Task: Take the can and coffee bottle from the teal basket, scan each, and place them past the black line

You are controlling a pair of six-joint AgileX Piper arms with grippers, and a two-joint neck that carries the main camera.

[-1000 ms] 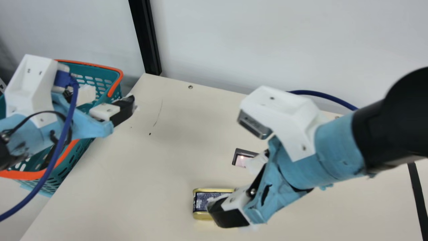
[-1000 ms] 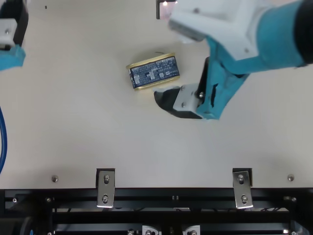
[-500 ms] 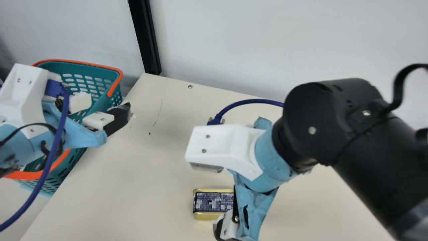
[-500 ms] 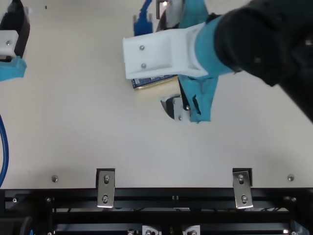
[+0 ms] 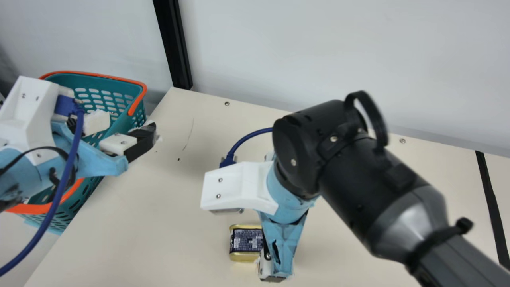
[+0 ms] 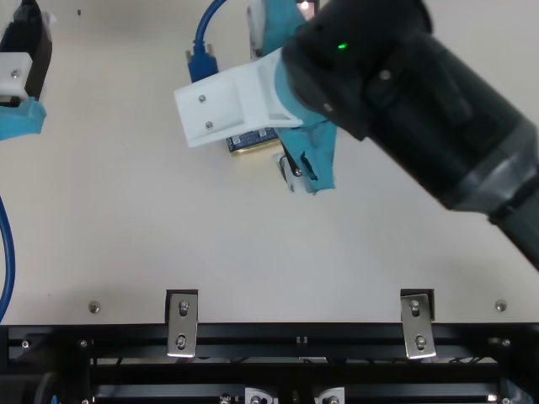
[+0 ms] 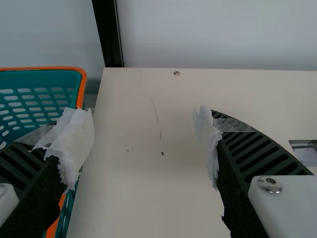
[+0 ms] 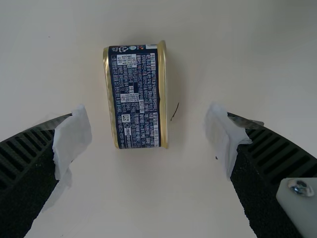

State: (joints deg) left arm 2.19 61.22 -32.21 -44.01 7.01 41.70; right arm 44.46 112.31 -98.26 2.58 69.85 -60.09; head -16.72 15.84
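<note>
The gold-rimmed can with a dark blue label [image 5: 245, 242] lies on its side on the table, partly behind my right gripper [image 5: 278, 247] in the main view; the top view shows a strip of the can [image 6: 251, 141]. In the right wrist view, my right gripper [image 8: 149, 121] is open above the can [image 8: 134, 96], which lies between and beyond its fingers without contact. My left gripper [image 5: 125, 126] hangs beside the teal basket [image 5: 101, 81] at the table's left edge; its fingers stand wide apart with nothing between them in the left wrist view [image 7: 143, 139].
The black line [image 5: 492, 207] crosses the table's right side. Part of the scanner window [image 7: 304, 151] appears at the left wrist view's edge. A black post [image 5: 173, 44] rises at the back left corner, against a pale wall [image 5: 338, 52].
My right arm has swung left and turned, bringing its gripper over beside the can and covering more of it. My left arm has shifted slightly toward the lower left. The can has stayed put.
</note>
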